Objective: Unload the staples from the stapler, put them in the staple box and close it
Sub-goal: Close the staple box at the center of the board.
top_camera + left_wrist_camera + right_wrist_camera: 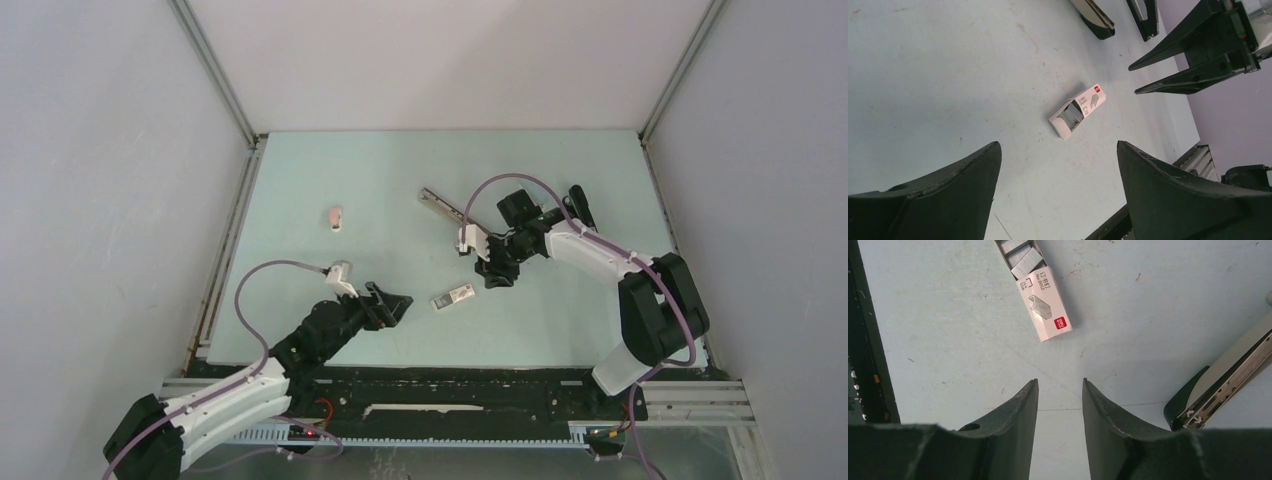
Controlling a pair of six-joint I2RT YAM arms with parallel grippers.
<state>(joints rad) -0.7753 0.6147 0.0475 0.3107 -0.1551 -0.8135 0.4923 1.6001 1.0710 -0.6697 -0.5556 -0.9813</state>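
The stapler (1229, 375) is laid on the pale green table (300, 170), right of the middle and toward the far side. Grey staples (1020, 255) are seen packed in an opened white box (1045, 305) nearer the front edge. Between stapler and box the right gripper (1060, 382) is held, its jaws narrowly parted with nothing between them. The left gripper (1058, 145) is pointed at the box, its jaws spread wide and empty.

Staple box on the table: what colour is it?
White, with a small red logo; the box shows best in the right wrist view.
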